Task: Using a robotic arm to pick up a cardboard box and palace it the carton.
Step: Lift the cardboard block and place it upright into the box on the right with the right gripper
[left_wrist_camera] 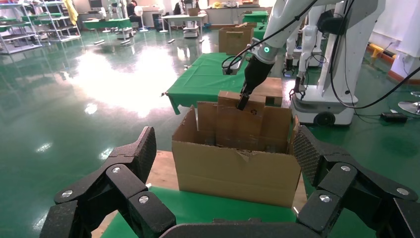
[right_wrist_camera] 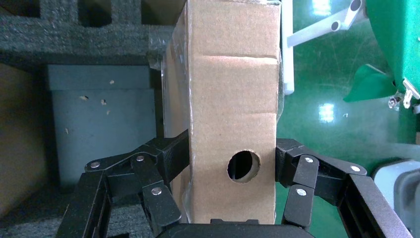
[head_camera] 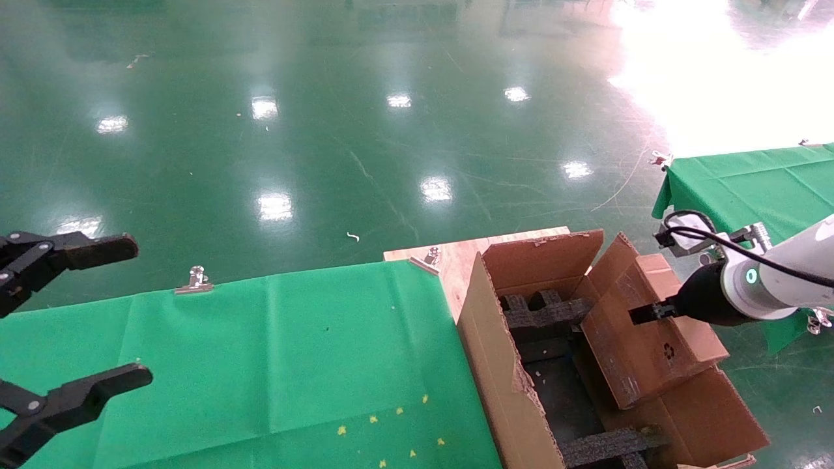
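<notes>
A glossy green floor (head_camera: 365,130) is stretching away under ceiling-light reflections, and a strong white glare is washing out its far right corner. In the foreground a green cloth (head_camera: 260,365) is covering the tabletop (head_camera: 456,257), held at its far edge by metal clips (head_camera: 194,281), with a strip of bare wood showing just beside the carton. On the left, the left gripper (head_camera: 78,312) is hanging over the left part of the cloth, its jaws spread wide apart and holding nothing; its wrist view is looking across the tabletop at the carton's side wall, with shelving and other tables in the hall beyond. To the right of the cloth, the carton (head_camera: 502,365) is standing open at the tabletop's end, its ragged walls standing upright and black foam inserts (head_camera: 541,312) lying inside it. Farther right, the robotic arm (head_camera: 775,273) is reaching in from the right edge, its green ring light glowing, and the right gripper (head_camera: 645,314) is pointing toward the carton. Its jaws are clenched on the cardboard box (head_camera: 651,326), which is being held tilted over the carton's right side, above the foam, with its recycling mark facing the left gripper. In the right wrist view the black fingers (right_wrist_camera: 166,158) are pressing both sides of the box beside its round hole (right_wrist_camera: 243,165). A second green-covered table (head_camera: 749,182) is standing behind the arm.
</notes>
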